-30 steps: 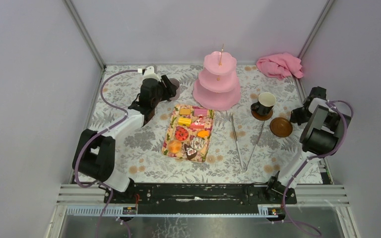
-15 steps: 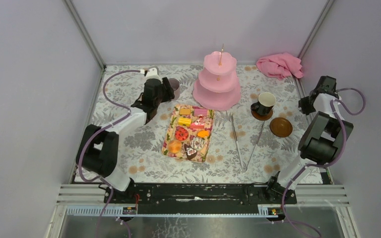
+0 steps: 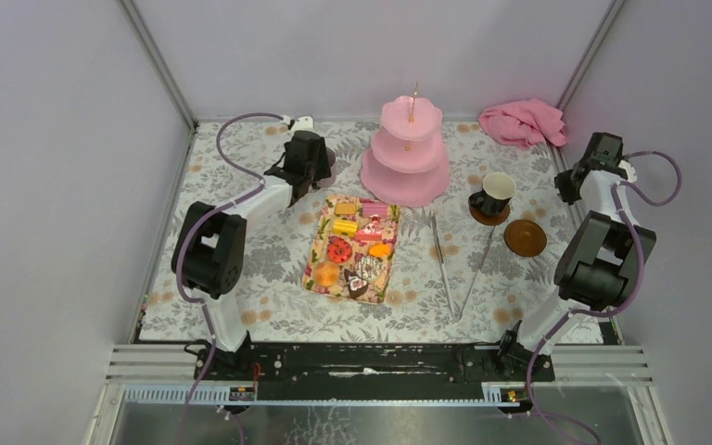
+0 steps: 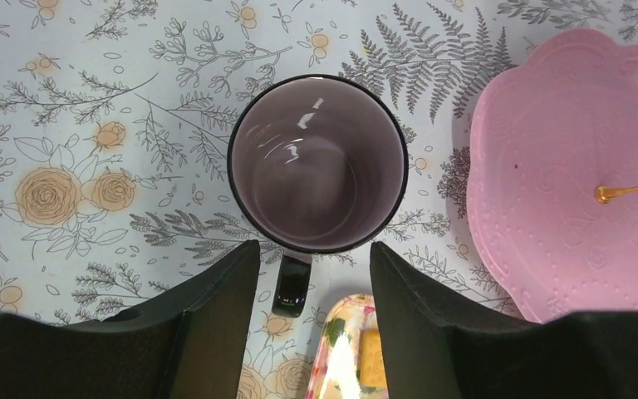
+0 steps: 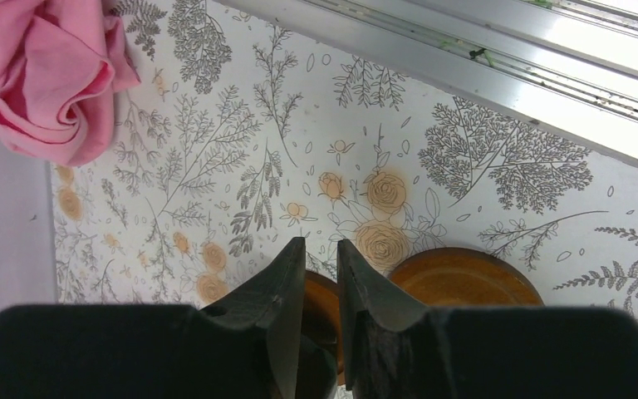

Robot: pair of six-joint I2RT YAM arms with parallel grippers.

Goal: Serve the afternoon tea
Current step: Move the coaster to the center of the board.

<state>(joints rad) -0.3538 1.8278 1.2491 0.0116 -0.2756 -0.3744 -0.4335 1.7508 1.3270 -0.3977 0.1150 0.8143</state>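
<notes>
Since a second ago: left arm has reached out along the far left of the table; right arm has shifted a little toward the far right corner.

Left gripper (image 4: 314, 247): fingers spread, holding nothing, straddling the handle (image 4: 291, 287) of the grey mug (image 4: 316, 166). Mug upright, empty, glossy inside, standing on the table just left of the pink three-tier stand (image 3: 406, 153).

Risk: the handle is a thin tab. A squeeze landing off-centre could swivel the mug or tip it toward the stand's bottom tier, which sits close.

Centre: toy cakes (image 3: 354, 243) all lie on the floral tray (image 3: 317, 248). Stand tiers bare. Tongs (image 3: 445, 264) lie on the table just right of the tray.

Right: black mug (image 3: 496, 193) upright on a saucer, and a second brown saucer (image 3: 525, 237) is bare beside it.

Right gripper (image 5: 321, 249): fingers only narrowly parted, nothing between them. The brown discs below them are probably those saucers, partly hidden. Pink cloth (image 5: 46, 71) bunched in the far corner.

Judgement: serving barely begun.
</notes>
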